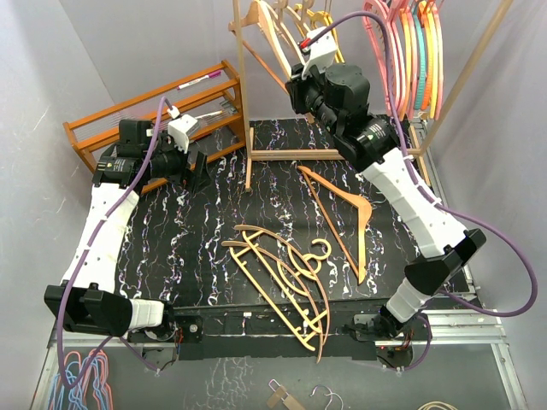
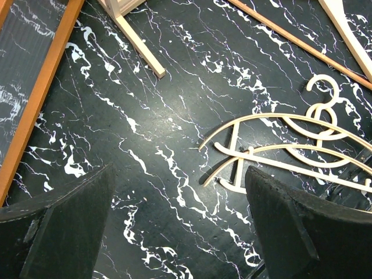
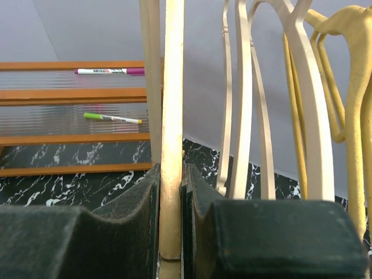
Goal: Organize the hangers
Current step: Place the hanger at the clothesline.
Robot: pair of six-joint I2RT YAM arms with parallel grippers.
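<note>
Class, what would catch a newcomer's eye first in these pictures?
The pink, orange and teal hangers hanging bunched at the far right. Next, the right gripper shut on a tan wooden hanger left of them, and pale hangers sprawled mid-scene on the black marbled table.

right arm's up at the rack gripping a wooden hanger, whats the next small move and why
Probably ease the right gripper down a touch, then open it. Its jaws are shut on the wooden hanger, beside hangers already hanging, so it looks nearly placed; its hook is out of view.
</note>
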